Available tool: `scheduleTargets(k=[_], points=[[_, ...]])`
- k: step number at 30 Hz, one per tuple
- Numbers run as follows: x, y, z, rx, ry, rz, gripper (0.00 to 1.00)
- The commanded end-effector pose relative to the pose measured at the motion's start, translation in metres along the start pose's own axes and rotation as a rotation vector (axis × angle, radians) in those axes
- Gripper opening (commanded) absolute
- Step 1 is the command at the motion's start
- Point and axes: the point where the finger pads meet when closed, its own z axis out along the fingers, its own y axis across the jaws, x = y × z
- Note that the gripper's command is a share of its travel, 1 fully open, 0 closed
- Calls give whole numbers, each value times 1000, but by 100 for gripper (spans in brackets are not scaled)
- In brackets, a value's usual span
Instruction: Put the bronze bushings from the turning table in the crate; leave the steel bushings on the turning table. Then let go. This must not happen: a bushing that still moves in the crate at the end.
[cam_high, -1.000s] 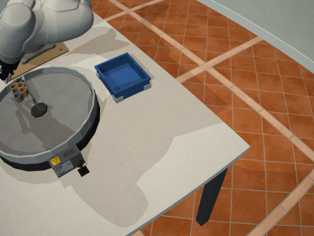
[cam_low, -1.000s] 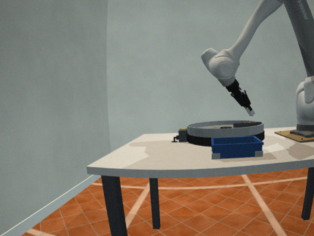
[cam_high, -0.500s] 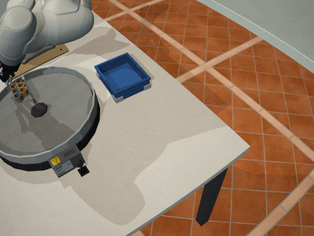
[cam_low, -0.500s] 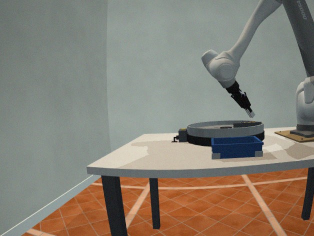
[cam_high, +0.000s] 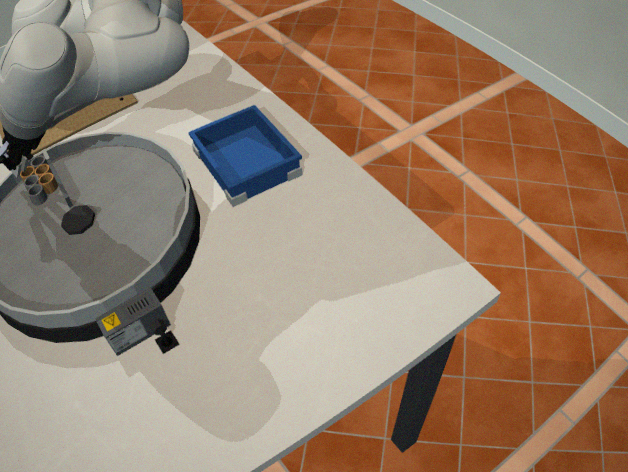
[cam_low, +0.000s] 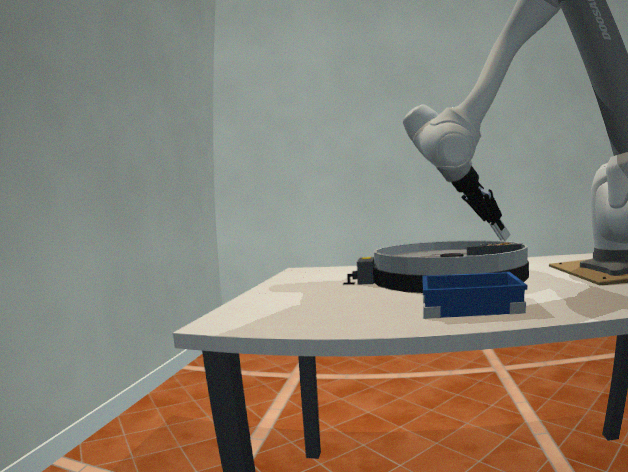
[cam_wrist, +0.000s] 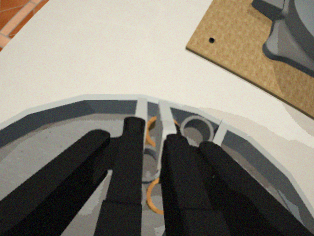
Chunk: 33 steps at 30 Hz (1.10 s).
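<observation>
The turning table (cam_high: 147, 223) (cam_low: 406, 264) (cam_wrist: 70, 110) holds a tight cluster of upright bushings near its rim. Bronze bushings (cam_high: 47, 183) (cam_wrist: 149, 198) stand among steel bushings (cam_high: 36, 194) (cam_wrist: 197, 131); three of each colour show in the top view. My gripper (cam_low: 502, 232) (cam_wrist: 150, 114) is shut to a narrow gap with nothing between the fingers. It is tilted, with its tips just above the cluster, and hides part of it in the wrist view. The blue crate (cam_high: 271, 178) (cam_low: 472, 299) is empty, beside the turning table.
A thin upright divider (cam_high: 65, 195) (cam_wrist: 220, 133) runs beside the cluster towards the dark hub (cam_high: 78, 219). A raised rim surrounds the turning table. A drive box (cam_high: 133, 324) (cam_low: 365, 271) sits at its side. The robot's base plate (cam_high: 91, 114) (cam_low: 573, 271) (cam_wrist: 235, 45) lies beyond the rim.
</observation>
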Motion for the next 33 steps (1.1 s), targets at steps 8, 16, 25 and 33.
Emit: scheduleTargets(k=[8,16,25,33], points=[[0,0,0,0,0,0,6],[0,0,0,0,0,0,6],[0,0,0,0,0,0,6],[-2,0,2,0,0,0,6]])
